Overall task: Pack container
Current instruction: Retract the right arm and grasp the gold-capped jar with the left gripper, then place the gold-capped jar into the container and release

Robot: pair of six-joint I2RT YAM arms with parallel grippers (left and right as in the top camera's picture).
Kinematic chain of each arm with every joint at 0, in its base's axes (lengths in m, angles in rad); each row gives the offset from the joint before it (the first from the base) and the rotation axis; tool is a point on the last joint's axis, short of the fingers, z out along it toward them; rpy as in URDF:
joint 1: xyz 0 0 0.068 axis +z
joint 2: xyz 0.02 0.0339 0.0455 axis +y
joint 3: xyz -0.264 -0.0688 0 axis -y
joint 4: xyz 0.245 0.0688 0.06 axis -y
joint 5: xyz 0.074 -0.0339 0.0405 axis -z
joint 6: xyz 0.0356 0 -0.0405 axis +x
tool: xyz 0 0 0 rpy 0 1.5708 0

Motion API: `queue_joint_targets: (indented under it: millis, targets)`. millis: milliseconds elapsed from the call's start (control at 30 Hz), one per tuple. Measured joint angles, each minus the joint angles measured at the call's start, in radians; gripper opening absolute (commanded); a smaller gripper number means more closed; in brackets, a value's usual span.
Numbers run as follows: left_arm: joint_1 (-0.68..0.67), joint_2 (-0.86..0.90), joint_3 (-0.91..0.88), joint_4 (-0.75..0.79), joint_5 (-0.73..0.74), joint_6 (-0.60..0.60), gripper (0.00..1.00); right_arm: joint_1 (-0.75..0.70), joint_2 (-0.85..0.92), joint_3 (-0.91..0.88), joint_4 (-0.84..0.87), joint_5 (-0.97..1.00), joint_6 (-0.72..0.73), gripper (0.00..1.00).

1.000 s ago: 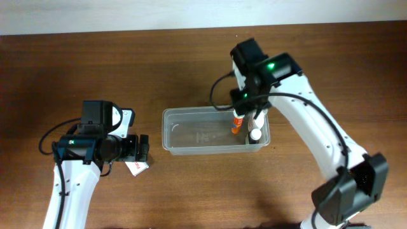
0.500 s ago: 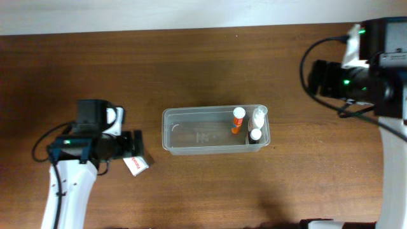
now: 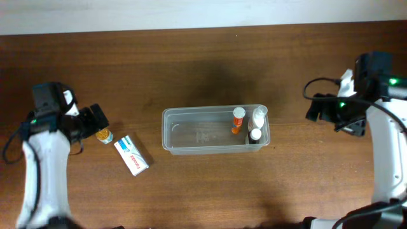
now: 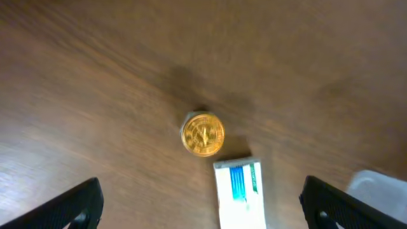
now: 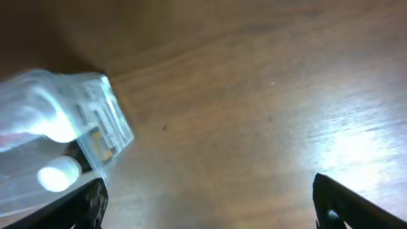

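Two white-capped bottles (image 3: 257, 114) and slim orange tube (image 3: 237, 121) upright at right end of clear round-cornered plastic container (image 3: 191, 111), mid wood-grain table (image 3: 191, 63), left wrist, left gripper (image 4: 203, 205) spread wide, empty, over round gold cap (image 4: 203, 134) beside flat white box (image 4: 240, 191), right wrist, right gripper (image 5: 210, 203) spread, empty, translucent container corner at left.

One word can be read: the small white box (image 3: 131, 154), between eight and nine o'clock of the container (image 3: 184, 140), bears red print reading Panadol and a blue-green stripe; embossed marks on the container's floor are illegible
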Motion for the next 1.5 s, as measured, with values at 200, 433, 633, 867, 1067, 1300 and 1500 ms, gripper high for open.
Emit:
queue_joint_targets:
  millis: [200,433,633,867,1067,1300,1500]
  targets:
    - [0.000,0.217,0.000,0.102,0.002,-0.006,0.99,0.000,0.000,-0.070,0.026,-0.003,0.000,0.94]
    - [-0.002,0.363,0.000,0.174,0.002,-0.008,0.99,0.000,0.000,-0.070,0.028,-0.007,0.000,0.94]
    - [-0.002,0.404,0.000,0.182,0.002,-0.012,0.64,0.000,0.000,-0.070,0.028,-0.010,0.000,0.95]
    - [-0.003,0.404,0.000,0.172,0.002,-0.013,0.33,0.000,0.000,-0.070,0.028,-0.010,0.000,0.95]
    - [-0.003,0.404,0.003,0.162,0.001,-0.014,0.20,0.000,0.000,-0.070,0.028,-0.010,0.000,0.95]
    - [-0.010,0.357,0.003,0.098,-0.002,-0.015,0.19,0.000,0.000,-0.070,0.028,-0.010,0.000,0.95]
    - [-0.182,0.096,0.075,-0.024,0.003,-0.018,0.16,0.000,0.000,-0.070,0.028,-0.010,0.000,0.95]
